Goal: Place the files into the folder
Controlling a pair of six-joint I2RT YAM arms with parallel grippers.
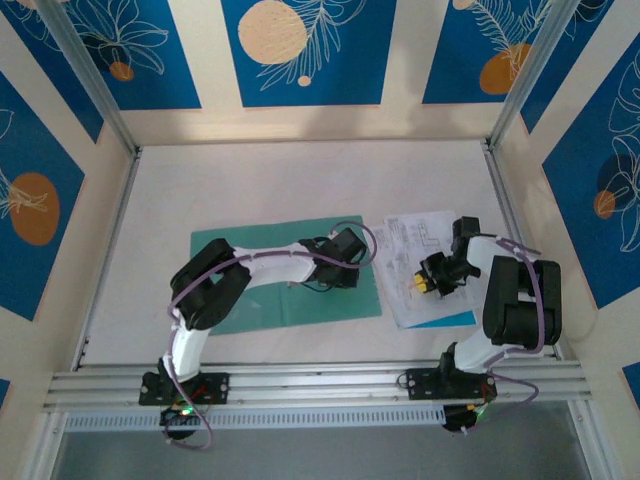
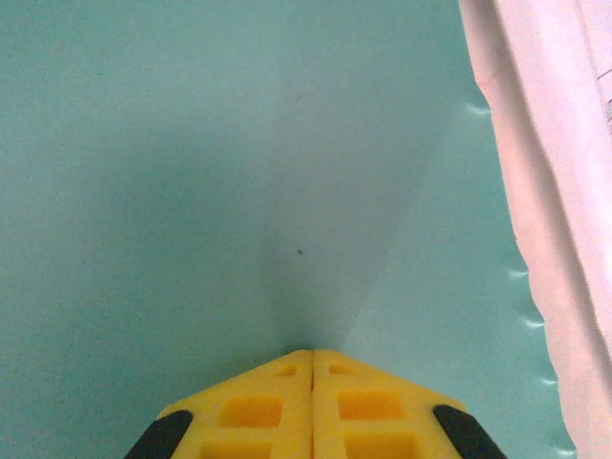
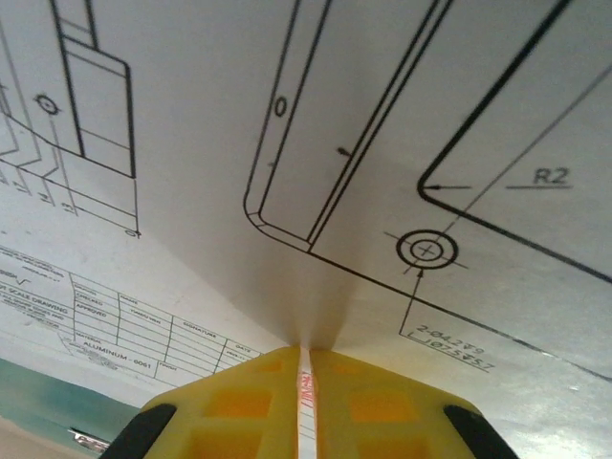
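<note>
Folder (image 1: 300, 305) lies on the desk (image 1: 300, 180) left of centre, the left hand (image 2: 312, 354) pinched shut on its teal leaf: lift that leaf high and hold it steady. Files (image 1: 415, 235) lie just beside its right edge, the right hand (image 3: 304, 349) clamped on a sheet: slide them in low and square. Count: one folder, two hands, at least two sheets, total unclear.
</note>
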